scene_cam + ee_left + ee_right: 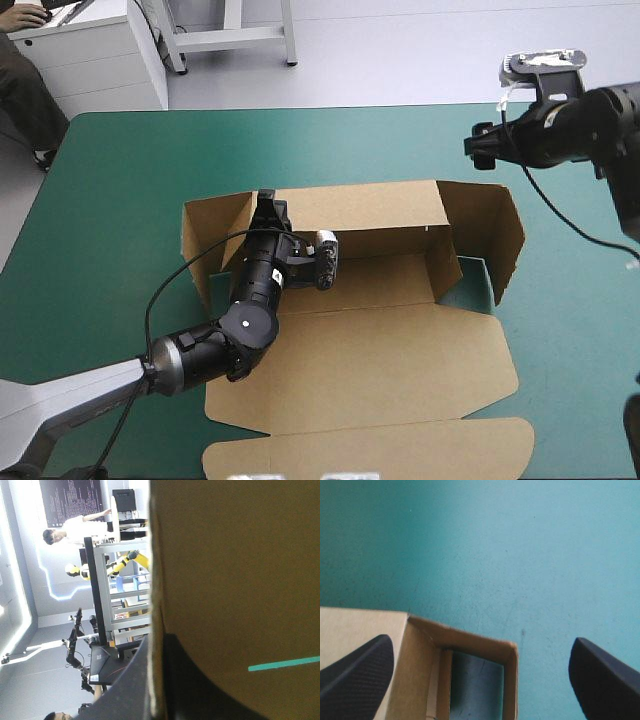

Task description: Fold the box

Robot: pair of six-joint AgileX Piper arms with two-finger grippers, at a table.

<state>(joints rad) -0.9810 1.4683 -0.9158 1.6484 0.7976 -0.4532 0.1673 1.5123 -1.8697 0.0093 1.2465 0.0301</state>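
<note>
Though clamped by left jaws at left wall (205, 240), found box (380, 350) only half raised, resting on bench (120, 180). Found right jaws released above box's right rear corner. Judged risk: wall springing flat or creasing if let go before tucking.

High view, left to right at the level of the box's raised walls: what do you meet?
Teal-green cover → box's left wall → left jaws clamped on the board → back wall → right wall
</note>
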